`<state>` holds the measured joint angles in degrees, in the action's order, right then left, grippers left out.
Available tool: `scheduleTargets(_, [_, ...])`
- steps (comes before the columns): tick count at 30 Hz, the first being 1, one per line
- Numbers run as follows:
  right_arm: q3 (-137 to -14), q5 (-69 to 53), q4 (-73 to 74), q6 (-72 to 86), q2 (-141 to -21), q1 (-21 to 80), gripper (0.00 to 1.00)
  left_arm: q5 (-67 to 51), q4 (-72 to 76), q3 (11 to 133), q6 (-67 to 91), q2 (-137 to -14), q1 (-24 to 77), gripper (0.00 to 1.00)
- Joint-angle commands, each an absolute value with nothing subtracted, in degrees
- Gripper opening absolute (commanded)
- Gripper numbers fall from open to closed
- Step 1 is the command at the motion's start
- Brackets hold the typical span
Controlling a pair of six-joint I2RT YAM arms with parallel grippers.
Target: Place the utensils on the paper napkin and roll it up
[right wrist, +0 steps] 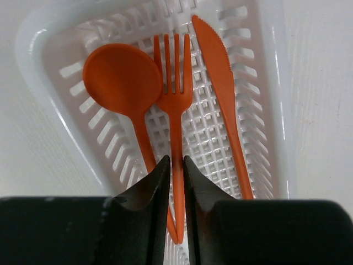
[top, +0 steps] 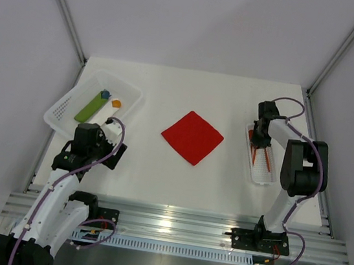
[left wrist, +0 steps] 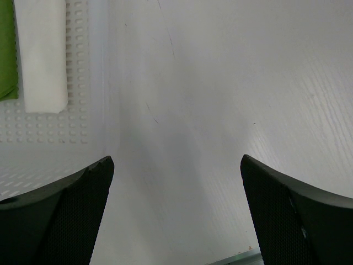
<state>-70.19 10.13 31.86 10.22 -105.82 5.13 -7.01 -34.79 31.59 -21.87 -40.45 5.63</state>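
Well, over on the right side of the white table [top: 158, 176], the right gripper [right wrist: 176, 163] is down in a narrow white slotted plastic tray [right wrist: 34, 41] that holds three orange plastic utensils side by side. Its two black fingers [right wrist: 151, 193] are drawn in close on either side of the orange plastic fork [right wrist: 175, 94], low on the slender handle, and as far as I can see they press against it. The fork lies flat in the tray, tines pointing away from the hand. A round-bowled orange plastic spoon [right wrist: 122, 77] lies just left of the fork, its bowl touching the tines' edge. A serrated orange plastic knife [right wrist: 220, 83] lies just right of the fork, outside the grip.

From above, the flat red square paper napkin [top: 192, 136] sits turned like a diamond in the middle of the table, well apart from the right gripper [top: 260, 142] and bare of cutlery.

The left gripper [left wrist: 176, 160] has its jaws spread wide with nothing between them, over the bare table beside a white perforated plastic basket [top: 59, 109] holding a green bar [top: 89, 108].
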Motion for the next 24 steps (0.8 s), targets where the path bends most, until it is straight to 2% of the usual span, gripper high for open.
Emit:
scheduleTargets(1, [-70.5,11.3,30.7,9.8,-107.8,4.8,0.19,-6.3,-33.6,31.2,-20.9,-40.0,5.6,0.99])
scheduleTargets(5, [-70.0,11.1,30.2,9.8,-108.6,4.7,0.18,-6.2,-33.7,31.2,-20.9,-40.0,5.6,1.00])
scheduleTargets(9, [-70.0,11.4,30.7,10.0,-107.8,4.6,0.08,-6.2,-33.7,31.3,-20.9,-39.9,5.6,0.99])
scheduleTargets(14, [-71.6,13.4,32.9,10.4,-104.1,4.7,0.00,-6.2,-33.7,31.2,-20.9,-39.6,5.6,1.00])
scheduleTargets(24, [-80.6,22.9,38.6,9.0,-95.4,9.5,0.00,-6.0,-33.7,31.1,-20.9,-38.7,5.6,0.99])
